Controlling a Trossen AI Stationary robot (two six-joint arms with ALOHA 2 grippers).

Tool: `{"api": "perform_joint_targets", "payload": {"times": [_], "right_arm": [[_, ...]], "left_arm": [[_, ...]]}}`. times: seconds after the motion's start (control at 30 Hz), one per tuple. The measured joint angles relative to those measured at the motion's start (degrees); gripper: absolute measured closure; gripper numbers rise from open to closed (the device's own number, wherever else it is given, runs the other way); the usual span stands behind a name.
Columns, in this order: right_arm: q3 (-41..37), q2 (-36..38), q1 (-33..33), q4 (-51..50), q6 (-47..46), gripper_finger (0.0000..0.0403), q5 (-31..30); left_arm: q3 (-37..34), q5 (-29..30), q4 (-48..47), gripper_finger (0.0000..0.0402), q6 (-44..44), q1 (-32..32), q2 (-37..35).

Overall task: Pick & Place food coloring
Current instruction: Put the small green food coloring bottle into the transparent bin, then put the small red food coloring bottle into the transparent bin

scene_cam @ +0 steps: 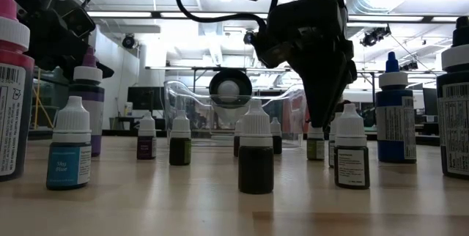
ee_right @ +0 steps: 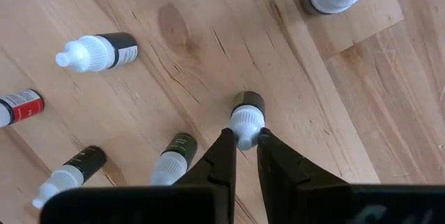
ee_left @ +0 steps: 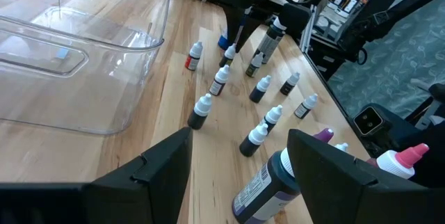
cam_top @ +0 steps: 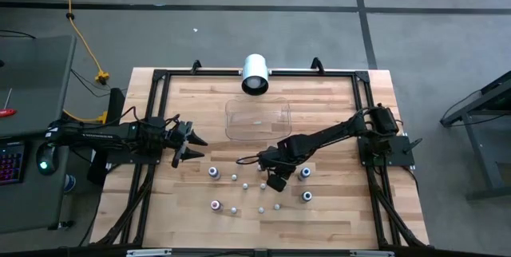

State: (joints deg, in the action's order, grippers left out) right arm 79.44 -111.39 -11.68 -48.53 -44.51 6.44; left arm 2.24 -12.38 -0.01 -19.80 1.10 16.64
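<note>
Several small food coloring bottles with white caps stand on the wooden table, near its front middle; a few larger ones stand among them. My right gripper points down over one small dark bottle and is shut on its cap; the low view shows the gripper coming down onto that bottle. My left gripper waits open at the table's left, with nothing between its fingers. My right gripper pinches the small bottle's white cap between its two fingertips. The fingers come from above, pointing down. The bottle stands upright with its base on the table.
A clear shallow plastic tray lies at the table's far middle, and a white cylinder sits at the far edge behind it. Other small bottles stand close around the held one. A black frame borders the table.
</note>
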Motion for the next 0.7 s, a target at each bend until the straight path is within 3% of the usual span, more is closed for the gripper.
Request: {"api": "perform_joint_targets", "payload": {"times": [0.17,0.5,0.7], "right_arm": [[0.0,0.0,0.0,0.0,0.0,0.0364,-0.25],[0.06,0.1,0.0,0.03,0.27,0.0402,-0.32],[-0.09,-0.06,0.02,-0.13,1.06,0.0401,-0.47]], "left_arm": [[0.0,0.0,0.01,0.0167,0.01,0.0,0.01],[0.0,0.0,0.02,0.0167,-0.01,0.0,-0.02],[0.0,0.0,0.0,0.0167,0.0,-0.01,-0.01]]}}
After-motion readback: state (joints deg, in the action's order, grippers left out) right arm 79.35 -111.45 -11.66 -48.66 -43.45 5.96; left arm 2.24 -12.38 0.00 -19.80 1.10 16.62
